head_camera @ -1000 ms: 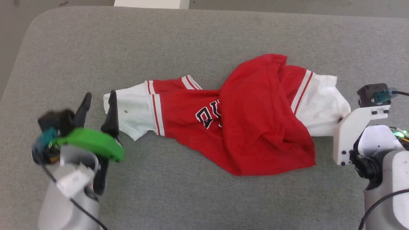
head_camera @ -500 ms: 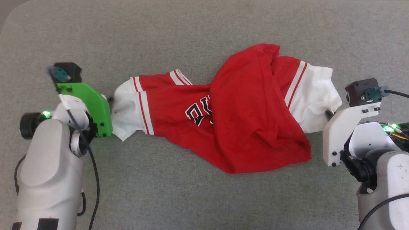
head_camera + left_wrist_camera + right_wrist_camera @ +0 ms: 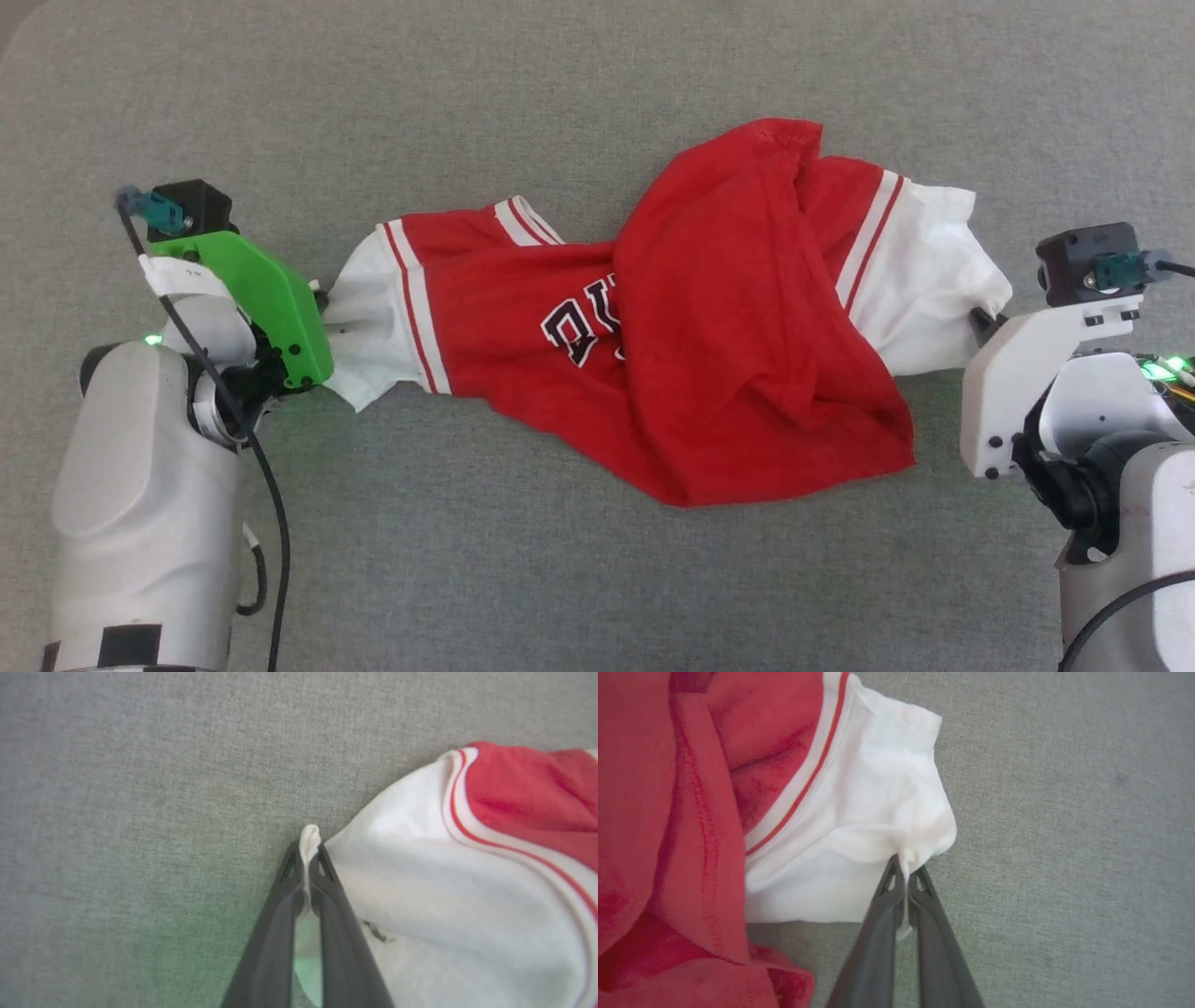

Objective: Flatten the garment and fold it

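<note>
Garment lying crumpled across the middle of the pad, long axis running left to right, one white sleeve toward each side of the pad. Left gripper, at the pad's left side, is clenched on a thin fold of the left sleeve hem, a tuft of white cloth showing above the tips. Right gripper, at the pad's right side, is likewise clenched on a pinch of the right sleeve edge. Judged from its creases and drape, the cloth is light, soft and limp: it should sag between holds, slide easily over the pad's weave, and bear pulling without harm, though so small a pinch may slip out under tension. The sleeve hems suit spreading the width; the red body, doubled over itself toward the pad's near edge, would likely be better taken at its bottom hem corners. Lettering: black, white-outlined, apparently "BU", the remainder covered by the red fold. No brand label is legible. A small dark mark sits on the left sleeve.
</note>
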Controlling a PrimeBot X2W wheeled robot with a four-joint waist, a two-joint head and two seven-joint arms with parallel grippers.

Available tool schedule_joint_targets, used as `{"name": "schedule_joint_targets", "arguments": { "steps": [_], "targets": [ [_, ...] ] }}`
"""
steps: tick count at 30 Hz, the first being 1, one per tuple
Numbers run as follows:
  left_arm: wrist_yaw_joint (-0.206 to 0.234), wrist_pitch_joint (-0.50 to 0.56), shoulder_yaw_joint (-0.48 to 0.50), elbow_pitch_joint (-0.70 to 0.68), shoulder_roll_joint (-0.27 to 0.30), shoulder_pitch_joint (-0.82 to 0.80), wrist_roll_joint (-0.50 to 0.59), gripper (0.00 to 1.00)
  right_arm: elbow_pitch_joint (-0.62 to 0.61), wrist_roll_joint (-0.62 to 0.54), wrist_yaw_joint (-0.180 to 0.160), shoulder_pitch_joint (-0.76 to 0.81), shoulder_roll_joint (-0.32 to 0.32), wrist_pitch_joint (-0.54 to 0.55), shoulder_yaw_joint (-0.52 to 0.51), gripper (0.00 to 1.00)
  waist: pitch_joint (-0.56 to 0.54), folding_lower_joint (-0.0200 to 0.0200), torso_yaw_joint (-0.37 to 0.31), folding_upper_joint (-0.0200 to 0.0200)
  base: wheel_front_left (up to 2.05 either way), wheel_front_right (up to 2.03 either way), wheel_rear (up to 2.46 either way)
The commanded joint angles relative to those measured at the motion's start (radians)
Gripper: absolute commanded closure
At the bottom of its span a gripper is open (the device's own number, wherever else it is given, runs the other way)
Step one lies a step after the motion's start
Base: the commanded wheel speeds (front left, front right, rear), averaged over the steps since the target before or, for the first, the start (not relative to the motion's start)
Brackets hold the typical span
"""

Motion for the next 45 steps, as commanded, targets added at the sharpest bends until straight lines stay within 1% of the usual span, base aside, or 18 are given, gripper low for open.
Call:
{"name": "schedule_joint_targets", "arguments": {
  "steps": [1, 7, 8, 9, 14, 18, 21, 22, 25, 28, 34, 40, 45],
  "targets": [
    [-0.007, -0.005, -0.001, 0.014, -0.030, 0.041, -0.026, 1.00, 0.002, -0.002, -0.002, 0.004, -0.001, -0.017, -0.007, 1.00, -0.014, -0.0001, 0.008, 0.0000, 0.00, 0.00, 0.00],
    [-0.012, -0.137, 0.055, -0.063, -0.041, -0.001, -0.069, 1.00, 0.027, 0.013, -0.002, -0.048, -0.001, -0.108, -0.036, 1.00, -0.076, -0.0001, 0.016, 0.0000, 0.00, 0.00, 0.00],
    [-0.009, -0.215, 0.076, -0.102, -0.030, -0.045, -0.064, 1.00, 0.043, 0.018, -0.002, -0.105, -0.025, -0.144, -0.052, 1.00, -0.122, -0.0001, 0.012, 0.0000, 0.00, 0.00, 0.00],
    [-0.007, -0.238, 0.082, -0.110, -0.028, -0.062, -0.062, 1.00, 0.050, 0.024, -0.002, -0.125, -0.034, -0.152, -0.059, 1.00, -0.136, -0.0001, 0.011, 0.0000, 0.00, 0.00, 0.00],
    [-0.001, -0.341, 0.100, -0.131, -0.017, -0.163, -0.049, 1.00, 0.100, 0.050, -0.002, -0.246, -0.124, -0.210, -0.065, 1.00, -0.219, -0.0001, -0.004, 0.0000, 0.00, 0.00, 0.00],
    [0.010, -0.420, 0.111, -0.138, -0.008, -0.229, -0.032, 1.00, 0.144, 0.075, -0.002, -0.328, -0.175, -0.262, -0.066, 1.00, -0.275, -0.0001, -0.017, 0.0000, 0.00, 0.00, 0.00],
    [0.024, -0.508, 0.138, -0.161, -0.007, -0.265, -0.029, 1.00, 0.156, 0.076, -0.002, -0.375, -0.192, -0.332, -0.081, 1.00, -0.312, -0.0001, -0.026, 0.0000, 0.00, 0.00, 0.00],
    [0.031, -0.530, 0.150, -0.167, -0.010, -0.269, -0.034, 1.00, 0.159, 0.081, -0.002, -0.386, -0.185, -0.358, -0.099, 1.00, -0.324, -0.0001, -0.028, 0.0000, 0.00, 0.00, 0.00],
    [0.039, -0.548, 0.166, -0.181, -0.009, -0.253, -0.041, 1.00, 0.174, 0.083, -0.002, -0.371, -0.187, -0.375, -0.105, 1.00, -0.346, -0.0001, -0.032, 0.0000, 0.00, 0.00, 0.00],
    [0.055, -0.542, 0.172, -0.188, 0.013, -0.210, -0.026, 1.00, 0.187, 0.086, -0.002, -0.327, -0.193, -0.365, -0.107, 1.00, -0.353, -0.0001, -0.032, 0.0000, 0.00, 0.00, 0.00],
    [0.063, -0.526, 0.180, -0.197, 0.020, -0.159, -0.034, 1.00, 0.190, 0.089, -0.002, -0.276, -0.196, -0.364, -0.121, 1.00, -0.359, -0.0001, -0.024, 0.0000, 0.00, 0.00, 0.00],
    [0.068, -0.506, 0.171, -0.218, 0.015, -0.154, -0.041, 1.00, 0.170, 0.096, -0.002, -0.282, -0.199, -0.363, -0.104, 1.00, -0.361, -0.0001, -0.018, 0.0000, 0.00, 0.00, 0.00],
    [0.067, -0.471, 0.152, -0.229, 0.018, -0.171, -0.044, 1.00, 0.156, 0.116, -0.002, -0.314, -0.204, -0.332, -0.073, 1.00, -0.339, -0.0001, -0.022, 0.0000, 0.00, 0.00, 0.00]
  ]
}}
